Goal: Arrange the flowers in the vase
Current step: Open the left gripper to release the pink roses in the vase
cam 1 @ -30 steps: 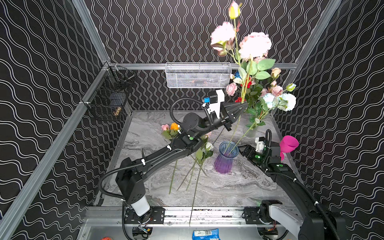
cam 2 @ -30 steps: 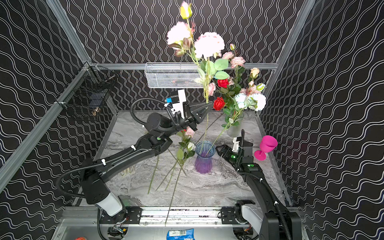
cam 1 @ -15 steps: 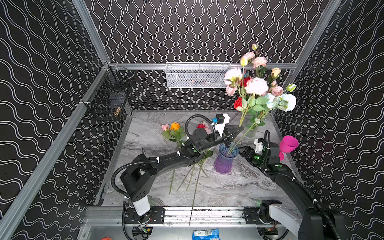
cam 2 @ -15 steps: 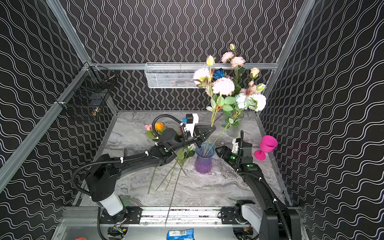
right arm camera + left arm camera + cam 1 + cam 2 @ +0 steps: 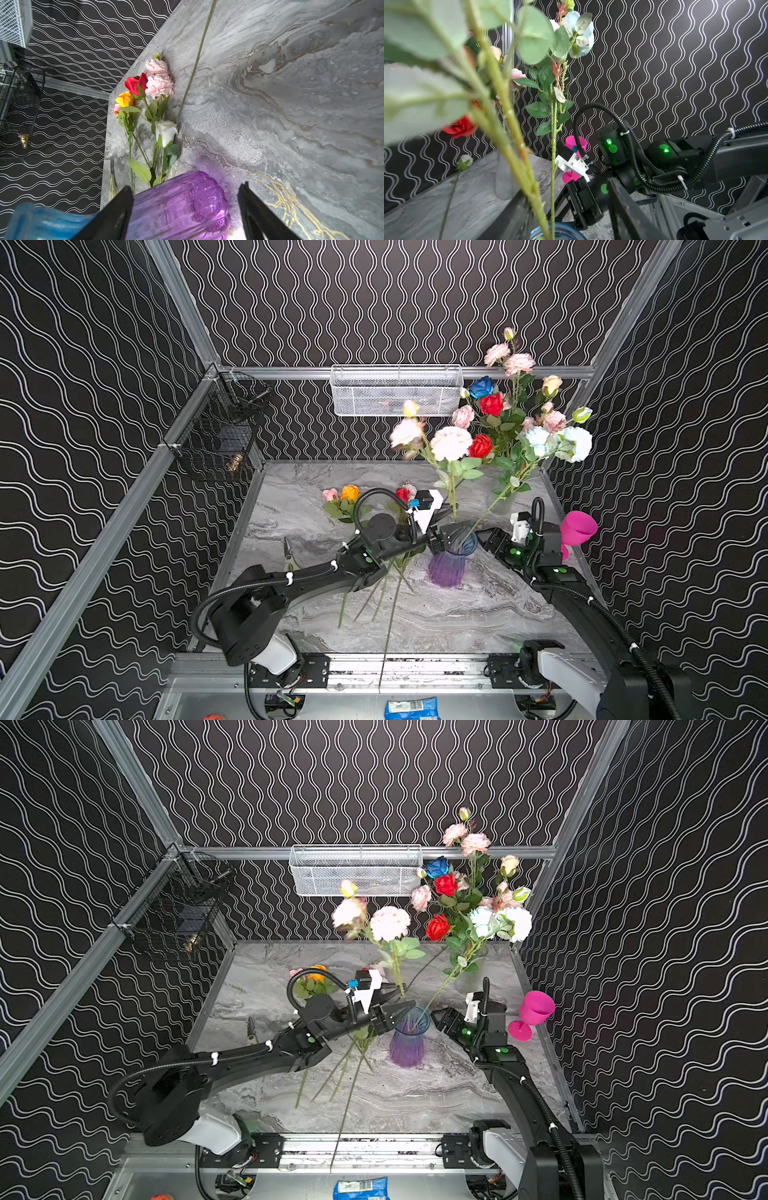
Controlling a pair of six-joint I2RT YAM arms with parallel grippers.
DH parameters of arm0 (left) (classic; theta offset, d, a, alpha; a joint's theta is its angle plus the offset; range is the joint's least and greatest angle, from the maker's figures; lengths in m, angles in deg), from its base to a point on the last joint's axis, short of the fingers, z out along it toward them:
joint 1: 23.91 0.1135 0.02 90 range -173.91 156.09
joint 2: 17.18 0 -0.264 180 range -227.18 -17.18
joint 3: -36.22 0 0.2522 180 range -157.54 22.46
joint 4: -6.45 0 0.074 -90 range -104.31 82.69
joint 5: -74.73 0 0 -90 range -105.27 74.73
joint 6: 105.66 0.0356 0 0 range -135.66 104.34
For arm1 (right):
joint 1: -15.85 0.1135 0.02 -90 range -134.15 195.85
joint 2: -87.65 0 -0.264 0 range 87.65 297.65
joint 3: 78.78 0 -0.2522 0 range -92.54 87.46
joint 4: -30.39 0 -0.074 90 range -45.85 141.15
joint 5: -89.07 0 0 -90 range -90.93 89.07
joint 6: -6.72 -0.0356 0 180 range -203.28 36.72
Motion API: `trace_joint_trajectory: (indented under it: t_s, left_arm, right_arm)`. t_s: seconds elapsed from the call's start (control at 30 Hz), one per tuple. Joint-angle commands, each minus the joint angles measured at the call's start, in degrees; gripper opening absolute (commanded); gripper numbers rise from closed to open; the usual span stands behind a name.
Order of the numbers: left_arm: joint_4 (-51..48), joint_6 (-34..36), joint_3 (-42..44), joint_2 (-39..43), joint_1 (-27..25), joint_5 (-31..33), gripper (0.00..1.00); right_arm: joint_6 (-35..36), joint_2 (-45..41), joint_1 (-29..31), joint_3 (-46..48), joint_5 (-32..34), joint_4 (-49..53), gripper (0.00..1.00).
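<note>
My left pincer point(image 5: 399, 999) is released at the mouth of the purple vase point(image 5: 407, 1048), its fingers on either side of the pink spray point(image 5: 451, 443) stem that stands in it. My right pincer point(image 5: 186, 187) is beside the vase, unclenched. More flowers point(image 5: 159, 85) lie on the table point(image 5: 291, 104) just beside the vase.

Readable text: none is found in any view.
Print on blue packet point(image 5: 409, 708): a white patch is seen, too small to be read.
</note>
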Motion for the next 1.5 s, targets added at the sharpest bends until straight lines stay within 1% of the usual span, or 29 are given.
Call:
trace_joint_trajectory:
  t_s: [0.0,0.13,0.23,0.3,0.5,0.53,0.6,0.67,0.73,0.83,0.9,1.0,1.17,1.37,1.47]
  left_arm:
    - [-6.32,4.77,-0.40,2.68,-0.05,3.42,0.67]
    - [-17.10,8.31,-2.37,6.09,-0.05,5.51,0.74]
    - [-21.35,10.95,-2.88,8.17,-0.09,6.89,0.82]
    - [-24.34,12.73,-3.78,8.95,-0.05,8.27,0.85]
    - [-34.54,14.34,-7.32,10.69,-0.04,10.38,0.88]
    - [-36.49,14.37,-7.73,11.07,-0.03,10.68,0.89]
    - [-40.29,14.53,-7.95,12.20,-0.04,10.38,0.94]
    - [-42.75,14.77,-7.15,14.01,-0.05,10.15,0.95]
    - [-46.37,14.52,-7.93,14.74,0.02,11.34,0.95]
    - [-53.28,14.85,-10.41,14.46,0.03,11.09,0.99]
    - [-57.27,14.44,-11.68,14.53,0.04,9.97,0.99]
    - [-60.30,13.15,-10.98,15.80,-0.01,10.08,0.99]
    - [-64.77,11.97,-9.20,17.88,0.03,12.19,0.99]
    - [-60.94,10.11,-6.38,19.23,-0.03,11.87,0.99]
    - [-61.28,9.43,-5.82,19.39,0.00,9.63,0.99]
  right_arm:
    - [0.07,-0.23,0.07,-0.76,0.46,0.00,0.81]
    - [0.24,-0.27,0.13,-1.16,0.71,0.27,0.81]
    - [0.41,-0.21,0.14,-1.51,1.01,0.47,0.81]
    - [0.50,-0.14,0.12,-1.81,1.06,0.64,0.81]
    - [0.80,-0.80,0.09,-2.38,1.86,1.44,0.81]
    - [0.85,-0.87,0.13,-2.47,1.94,1.56,0.81]
    - [1.00,-0.84,0.13,-2.83,1.96,1.77,0.81]
    - [1.20,-0.75,0.11,-3.10,1.96,2.10,0.81]
    - [1.14,-0.32,0.12,-3.37,2.11,1.78,0.81]
    - [1.28,0.57,0.07,-4.39,2.02,1.88,0.81]
    - [1.39,1.00,0.11,-4.84,2.11,1.73,0.81]
    - [1.30,1.36,0.11,-5.36,2.21,1.93,0.81]
    - [1.78,1.73,0.13,-5.92,2.16,2.61,0.81]
    - [3.65,-0.81,0.12,-6.22,4.50,6.07,0.79]
    - [4.26,-2.05,0.13,-6.89,6.80,9.61,0.79]
